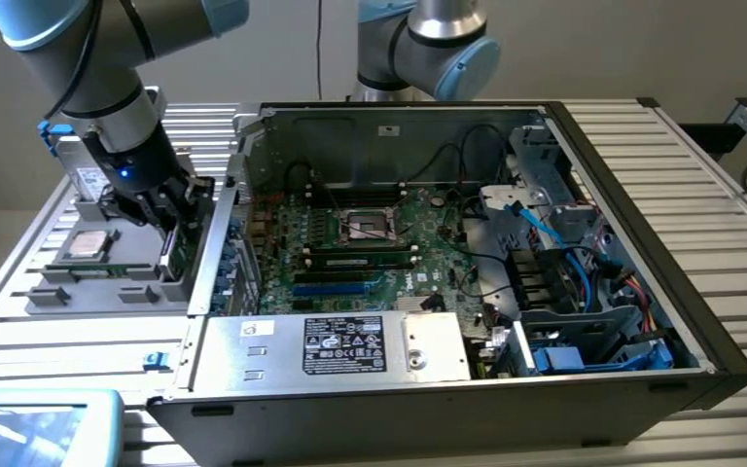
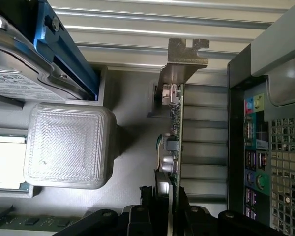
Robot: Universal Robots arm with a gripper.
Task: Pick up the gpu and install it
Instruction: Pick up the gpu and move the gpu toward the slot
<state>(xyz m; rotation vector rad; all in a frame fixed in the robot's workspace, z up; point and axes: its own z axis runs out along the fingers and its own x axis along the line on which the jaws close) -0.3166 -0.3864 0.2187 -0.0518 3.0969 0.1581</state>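
Observation:
The gpu (image 1: 179,248) stands on edge in the grey holder (image 1: 88,287), just outside the computer case's wall on the exterior view's left. My gripper (image 1: 170,209) reaches down onto its top edge. In the wrist view the gpu (image 2: 176,128) appears edge-on as a thin green board, with its silver bracket (image 2: 186,56) at the far end. My gripper (image 2: 169,199) has its black fingers (image 2: 148,209) pressed against both faces of the board, shut on it. The card still rests in the holder.
The open case (image 1: 685,292) lies on its side with the motherboard (image 1: 361,243) exposed and a silver power supply (image 1: 347,345) in front. The holder also carries a processor (image 1: 88,243), a hard drive with blue rails (image 2: 19,64) and a grey block (image 2: 69,147). The case's port panel (image 2: 255,162) is close beside the card.

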